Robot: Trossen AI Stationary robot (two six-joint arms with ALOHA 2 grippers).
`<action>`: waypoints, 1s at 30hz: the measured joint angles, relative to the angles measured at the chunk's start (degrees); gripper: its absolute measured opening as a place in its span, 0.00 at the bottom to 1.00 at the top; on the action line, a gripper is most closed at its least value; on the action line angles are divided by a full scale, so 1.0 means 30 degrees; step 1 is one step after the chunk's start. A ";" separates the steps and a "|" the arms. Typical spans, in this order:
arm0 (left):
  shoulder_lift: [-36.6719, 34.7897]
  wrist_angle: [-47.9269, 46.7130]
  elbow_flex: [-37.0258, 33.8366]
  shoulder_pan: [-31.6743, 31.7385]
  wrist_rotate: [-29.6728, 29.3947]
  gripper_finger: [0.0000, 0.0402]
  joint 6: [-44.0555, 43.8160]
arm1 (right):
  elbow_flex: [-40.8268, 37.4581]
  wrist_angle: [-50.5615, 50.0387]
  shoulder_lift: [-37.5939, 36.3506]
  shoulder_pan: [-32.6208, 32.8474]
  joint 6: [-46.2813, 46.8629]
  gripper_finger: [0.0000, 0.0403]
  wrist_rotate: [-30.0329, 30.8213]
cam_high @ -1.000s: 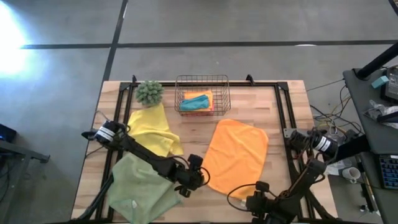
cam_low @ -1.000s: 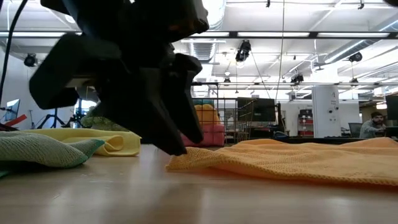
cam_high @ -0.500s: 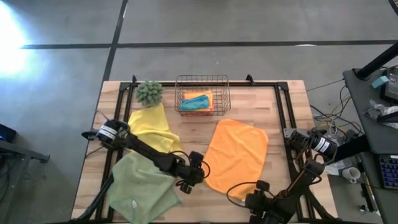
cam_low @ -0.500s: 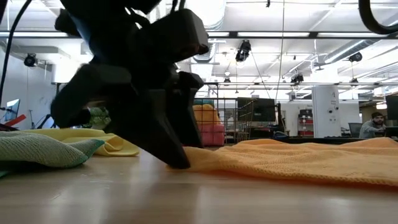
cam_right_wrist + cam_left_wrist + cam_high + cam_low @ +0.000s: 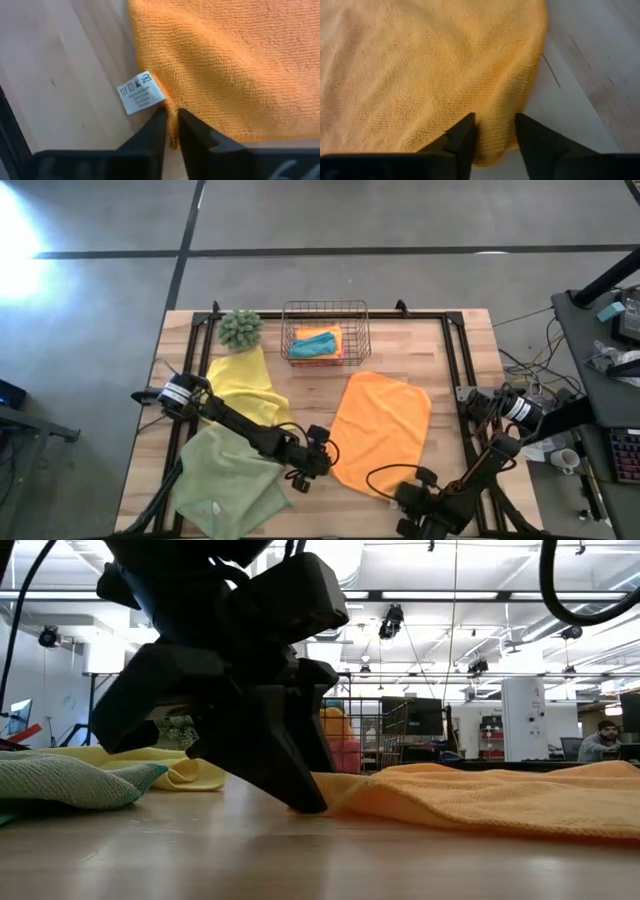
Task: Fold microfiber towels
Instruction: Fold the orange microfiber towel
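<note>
An orange towel point(image 5: 382, 428) lies spread flat on the table's middle right. My left gripper point(image 5: 318, 460) stands at its near left corner, slanting down, and is closing on a ridge of the cloth. My right gripper point(image 5: 402, 496) is at the near right corner, beside a white care tag point(image 5: 141, 93), and is shut on the towel's edge. A yellow towel point(image 5: 245, 388) and a sage green towel point(image 5: 225, 485) lie crumpled on the left. An orange and a teal towel point(image 5: 312, 347) rest folded in the wire basket point(image 5: 355, 330). My left gripper has a raised ridge of the orange towel's near left corner point(image 5: 495, 131) between its two fingers point(image 5: 462, 136). It comes slanting down from the table's left. The corner stays on the table point(image 5: 335, 798); one layer or several, I cannot tell. My right gripper pinches the orange towel's hem at the near right corner point(image 5: 172, 120) between its two fingers, next to the tag. The fingers point steeply down from the near side. The towel lies flat on the wood.
A spiky green ball plant point(image 5: 240, 327) stands at the far left, by the basket. Black frame rails point(image 5: 452, 370) run along the table's sides. Bare wood point(image 5: 300, 385) shows between the yellow and orange towels. A person sits far off in the room point(image 5: 603, 737).
My left gripper has gone down and toward the table's right, onto the orange towel's near left corner, which is now hidden behind its fingers in the low view. My right gripper has sunk at the near right corner. The towel has kept flat.
</note>
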 joint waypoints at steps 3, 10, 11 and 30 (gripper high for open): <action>0.0000 -0.0140 0.0129 -0.0011 0.0026 0.20 -0.0005 | 0.0030 0.0055 0.0009 0.0000 0.0067 0.03 -0.0005; -0.0643 -0.0481 0.0489 -0.0197 0.0351 0.01 -0.1834 | 0.1372 -0.0486 0.0051 0.0179 -0.0268 0.02 -0.0328; -0.0817 -0.0455 0.0559 -0.0230 0.0690 0.01 -0.2111 | 0.1698 -0.0444 0.0087 0.0259 -0.0270 0.02 -0.0473; -0.2229 -0.7172 0.4315 -0.3004 0.2339 0.02 -1.0678 | 0.8851 -0.5294 0.0819 0.1676 0.4094 0.02 0.1918</action>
